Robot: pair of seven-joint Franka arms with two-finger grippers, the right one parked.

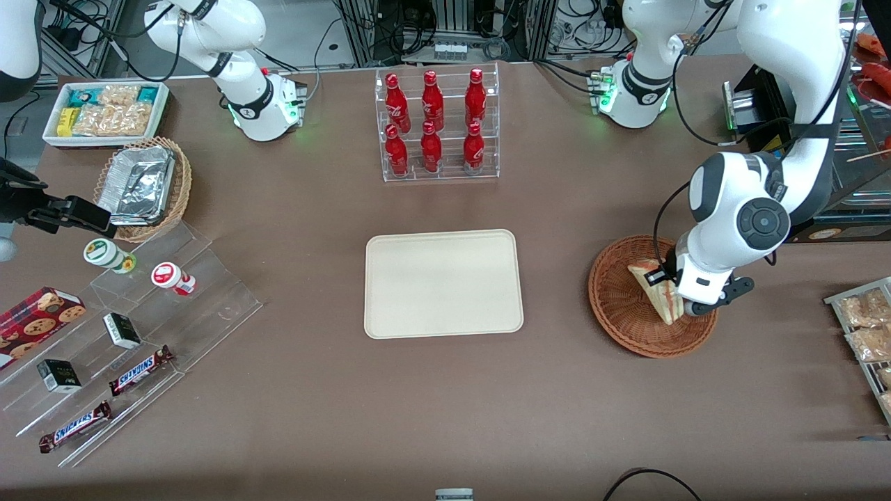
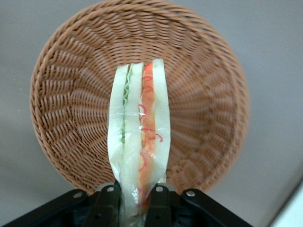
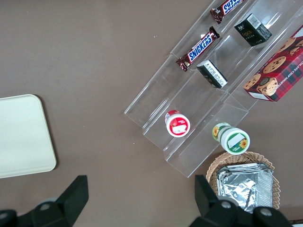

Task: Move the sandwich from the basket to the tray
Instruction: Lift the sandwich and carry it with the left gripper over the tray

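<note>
The clear-wrapped sandwich (image 1: 656,287) is a pale wedge with red and green filling, and it stands on edge over the inside of the reddish-brown wicker basket (image 1: 616,314). My left gripper (image 1: 681,303) is shut on one end of it, a black finger pressing each bread face. In the left wrist view the sandwich (image 2: 139,132) runs out from the gripper (image 2: 135,195) across the basket (image 2: 71,94). I cannot tell whether it still touches the weave. The cream tray (image 1: 443,284) lies flat beside the basket, toward the parked arm's end, with nothing on it.
A clear rack of red bottles (image 1: 436,125) stands farther from the front camera than the tray. A stepped acrylic shelf (image 1: 209,292) with snacks, a tan basket of foil containers (image 1: 143,186) and a white bin (image 1: 108,111) lie toward the parked arm's end. A rack of packets (image 1: 863,327) sits at the working arm's end.
</note>
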